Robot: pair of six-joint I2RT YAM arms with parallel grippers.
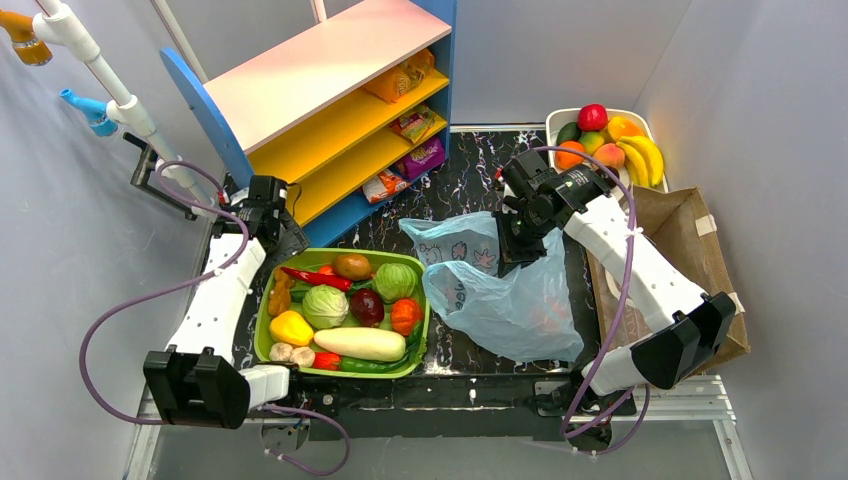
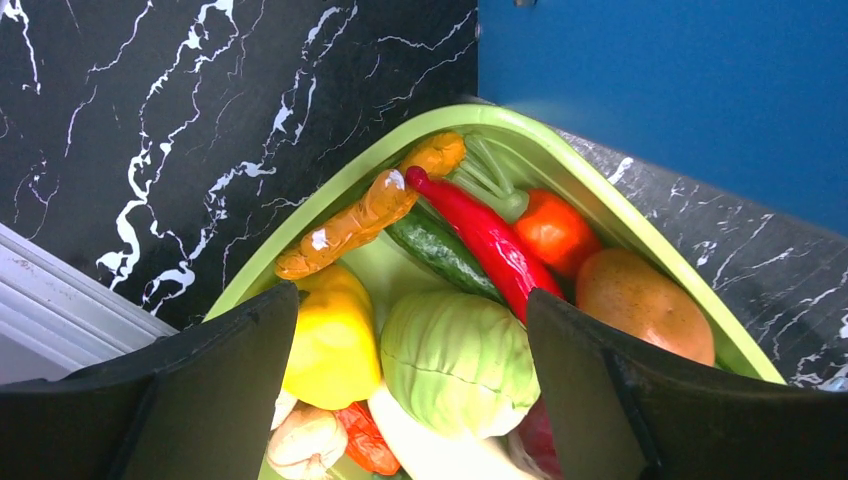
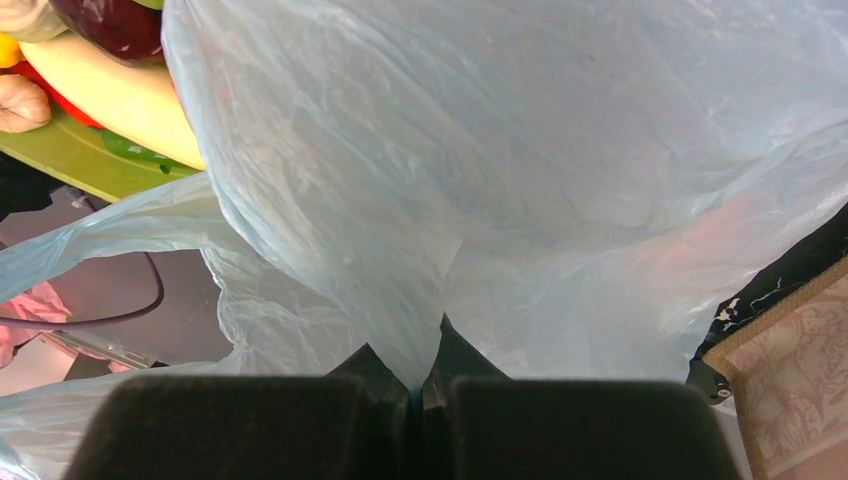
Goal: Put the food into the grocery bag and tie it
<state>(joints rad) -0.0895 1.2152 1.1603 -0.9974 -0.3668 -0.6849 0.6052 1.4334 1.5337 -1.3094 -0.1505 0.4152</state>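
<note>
The light-blue grocery bag [image 1: 505, 295] lies crumpled on the black marbled table, right of the green tray. My right gripper [image 1: 515, 252] is shut on a fold of the bag at its far edge. In the right wrist view the film [image 3: 500, 150] is pinched between the shut jaws of the right gripper [image 3: 418, 385]. A faint orange-pink shape shows through the bag [image 1: 556, 310]. An orange fruit [image 1: 570, 156] sits in the white bin. My left gripper [image 1: 283, 232] is open and empty over the tray's far-left corner. In its wrist view the left gripper [image 2: 410, 380] hangs above a green cabbage [image 2: 455, 360].
The green tray [image 1: 262, 320] holds vegetables: cabbages, a white radish [image 1: 360, 343], a yellow pepper [image 2: 330, 340], a red chilli [image 2: 480, 235]. A white fruit bin [image 1: 556, 120] stands far right, a brown paper bag [image 1: 690, 235] beside the right arm, a blue shelf [image 1: 340, 110] behind.
</note>
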